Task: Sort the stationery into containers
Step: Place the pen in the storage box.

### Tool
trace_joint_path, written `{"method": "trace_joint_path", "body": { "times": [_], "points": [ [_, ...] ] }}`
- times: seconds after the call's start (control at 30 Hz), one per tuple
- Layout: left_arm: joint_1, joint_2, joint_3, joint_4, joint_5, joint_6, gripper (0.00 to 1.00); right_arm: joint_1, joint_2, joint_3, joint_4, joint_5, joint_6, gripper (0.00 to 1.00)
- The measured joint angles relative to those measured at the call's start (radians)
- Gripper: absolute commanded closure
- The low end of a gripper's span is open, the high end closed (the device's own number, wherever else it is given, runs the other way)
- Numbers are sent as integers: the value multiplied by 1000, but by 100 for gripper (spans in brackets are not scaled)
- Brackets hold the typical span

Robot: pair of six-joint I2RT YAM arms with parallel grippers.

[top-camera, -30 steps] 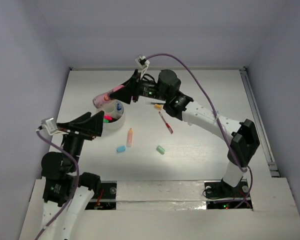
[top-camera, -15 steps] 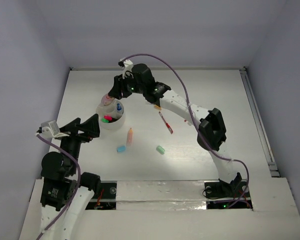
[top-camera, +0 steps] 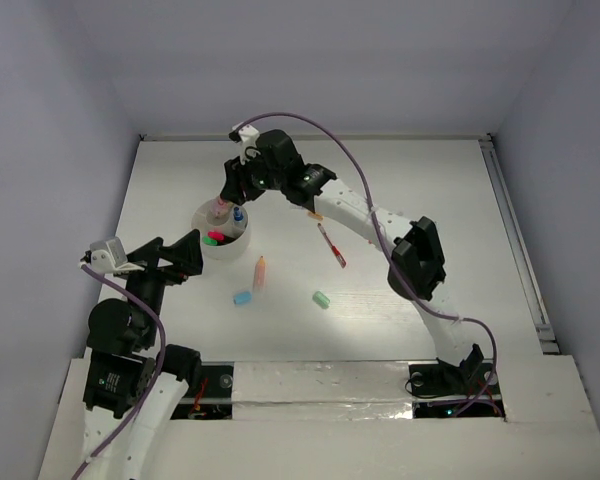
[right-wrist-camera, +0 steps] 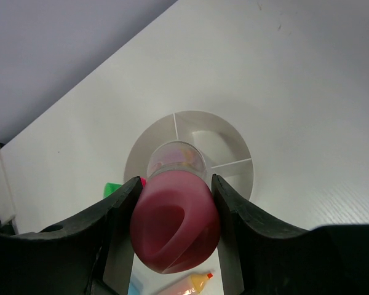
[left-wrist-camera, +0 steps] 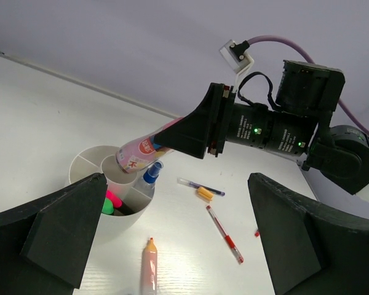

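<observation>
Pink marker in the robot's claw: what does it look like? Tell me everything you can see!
The pink marker is chunky and looks like plastic. It has a deep pink rounded top end, a pale printed label around the body, and a see-through lower end. The right gripper pinches it near the top. The marker hangs tilted, with its lower end pointing down into the white cup, which has dividers inside. I cannot tell whether it touches the cup.

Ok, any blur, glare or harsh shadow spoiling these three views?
Top external: even light, soft shadows on the table, no glare. Left wrist: sharp, own jaws dark at the lower corners. Right wrist: the pink marker fills the near field and looks soft; the white cup behind is clear.
</observation>
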Motion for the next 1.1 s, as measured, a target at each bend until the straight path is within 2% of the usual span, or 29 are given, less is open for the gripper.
{"method": "trace_joint_path", "body": {
  "times": [0.3,0.37,0.4,0.47,0.5,0.53,0.57,0.7,0.9,1.03,1.1],
  "points": [
    [0,0,0,0,0,0,1,23,63,66,-58,28,-57,93],
    [0,0,0,0,0,0,1,33,78,87,-75,44,-78,90],
    [0,0,0,0,0,0,1,37,82,92,-80,52,-87,88],
    [0,0,0,0,0,0,1,48,87,95,-89,64,-106,74],
    [0,0,-1,0,0,0,1,52,88,95,-92,69,-115,58],
    [0,0,-1,0,0,0,1,56,89,95,-93,76,-123,49],
    [0,0,-1,0,0,0,1,62,89,95,-93,82,-131,36],
    [0,0,-6,0,0,0,1,75,89,95,-82,101,-150,16],
    [0,0,-13,-1,0,0,1,85,89,95,-34,104,-149,5],
    [0,0,-14,-1,0,0,1,87,83,84,7,103,-134,8],
    [0,0,-14,-1,0,0,1,87,52,27,44,108,-122,8]
  ]
}}
